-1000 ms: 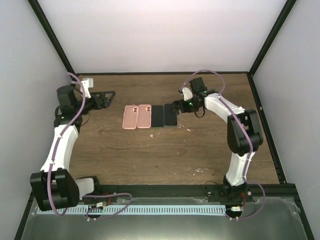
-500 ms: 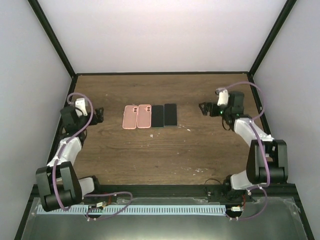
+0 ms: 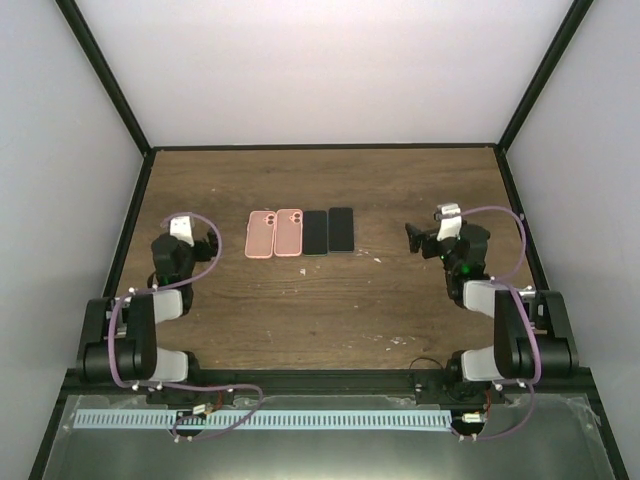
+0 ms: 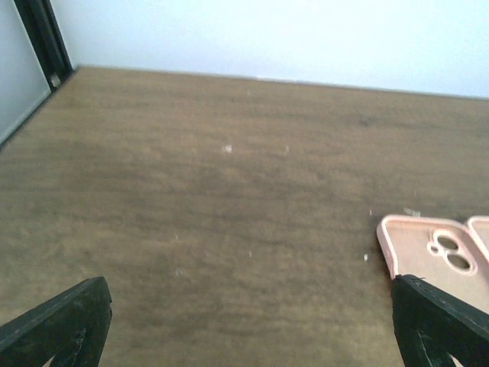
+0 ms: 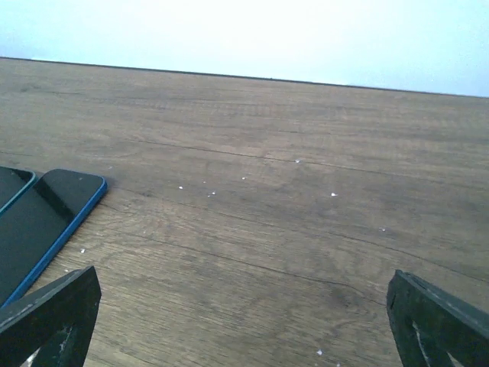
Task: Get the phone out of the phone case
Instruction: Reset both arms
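Note:
Two pink phone cases (image 3: 261, 234) (image 3: 289, 232) and two dark phones (image 3: 315, 232) (image 3: 341, 229) lie side by side in a row at mid-table. My left gripper (image 3: 206, 245) is open and empty, low over the table left of the row. Its wrist view shows the left pink case (image 4: 428, 248) beside its right finger (image 4: 439, 321). My right gripper (image 3: 414, 238) is open and empty, low over the table right of the row. Its wrist view shows the blue-edged phone (image 5: 53, 218) and a sliver of the other phone (image 5: 11, 187) at far left.
The wooden table (image 3: 330, 300) is boxed in by white walls and a black frame (image 3: 325, 146). Both arms are folded back near their bases (image 3: 135, 350) (image 3: 505, 350). Small white specks dot the wood.
Both arms have pulled back from mid-table and folded down toward their bases. The right gripper has left the phones. The cases and phones have not moved.

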